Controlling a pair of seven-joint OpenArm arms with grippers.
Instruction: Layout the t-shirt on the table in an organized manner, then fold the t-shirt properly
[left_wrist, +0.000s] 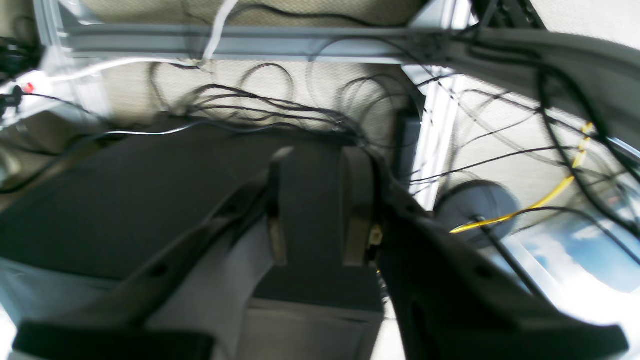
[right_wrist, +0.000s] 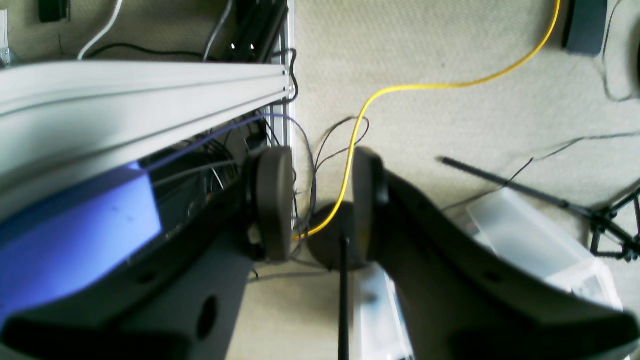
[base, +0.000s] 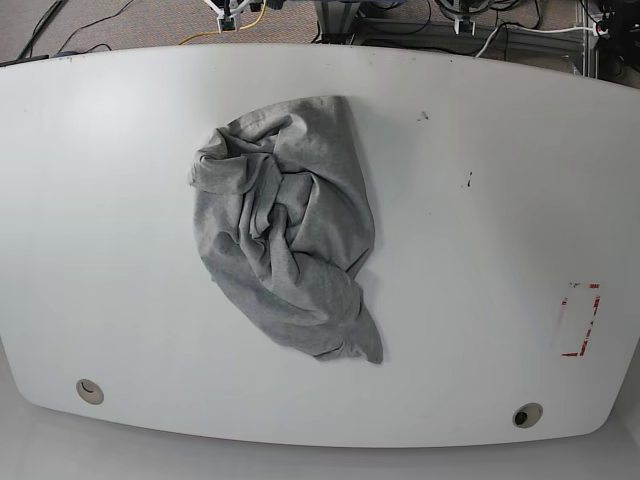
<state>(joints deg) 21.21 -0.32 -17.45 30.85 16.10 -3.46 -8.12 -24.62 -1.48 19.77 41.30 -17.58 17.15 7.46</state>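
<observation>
While the wide white table (base: 480, 200) fills the overhead view, you will find the t-shirt (base: 285, 230) lying on it as a crumpled grey heap, left of centre and nearer the far edge, tapering to a point toward the near edge. No arm shows over the table. A red tape mark (base: 580, 320) sits near the right edge, well apart from the cloth, and two round holes (base: 527, 414) mark the near corners. Your left gripper (left_wrist: 320, 210) hangs off the table over carpet and cables, jaws partly apart with nothing between them. Your right gripper (right_wrist: 317, 200) is likewise partly open and empty, above a yellow cable (right_wrist: 450, 85). To begin the layout well, bring both arms over the heap, pinch only a top edge or hem at two separated spots, and draw them apart gently so the folds open rather than drag.
</observation>
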